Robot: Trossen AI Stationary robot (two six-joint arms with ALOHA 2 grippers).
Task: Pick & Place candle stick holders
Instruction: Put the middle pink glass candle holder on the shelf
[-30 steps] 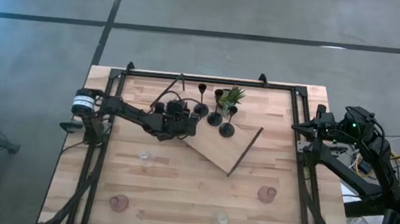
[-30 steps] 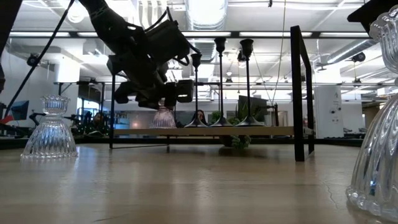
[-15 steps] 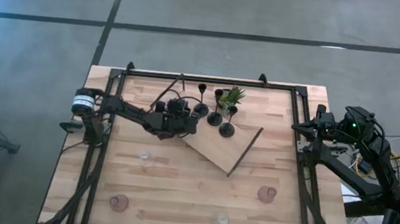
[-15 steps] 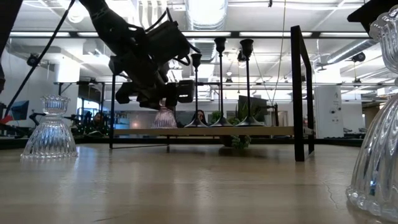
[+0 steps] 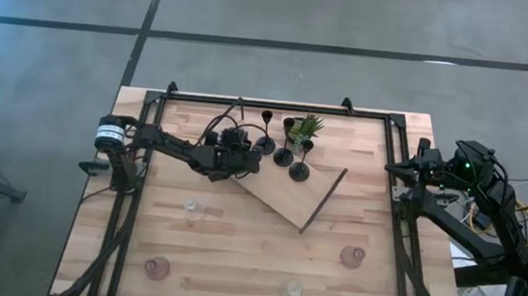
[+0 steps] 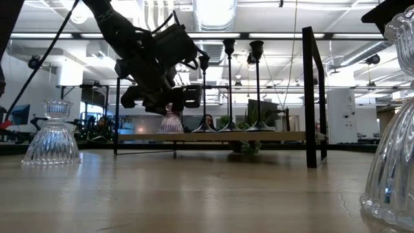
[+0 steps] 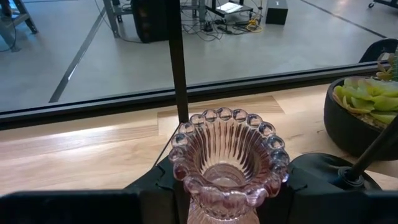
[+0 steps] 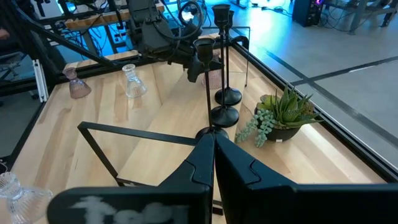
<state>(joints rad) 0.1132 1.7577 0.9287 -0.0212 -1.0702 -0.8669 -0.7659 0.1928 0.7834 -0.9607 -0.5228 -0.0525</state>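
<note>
Pink cup [image 7: 227, 163]: upright, mouth up (upper centre, high view).
Left gripper [image 5: 240, 157]: reaching level, fingers pinching cup.
Right gripper [image 8: 214, 163]: parked, fingers together.

You get even, diffuse light on the desk [image 5: 234, 252] from overhead, with only faint, soft shadows under the things on it and no hard glare on the wood. In the low view, long ceiling light strips [image 6: 213, 13] burn bright and wash out the top of the picture, so the left arm [image 6: 139, 52] reads as a dark silhouette against them; the clear glass cup [image 6: 55, 133] catches small highlights, and the one at the right edge [image 6: 391, 149] is close, cropped and soft. In the left wrist view, the pink glass cup [image 7: 229, 155] is sharp with bright glints on its beaded rim, while the floor behind is softer. In the right wrist view, you see blue light at the far side and a blurred label at the near edge.
</note>
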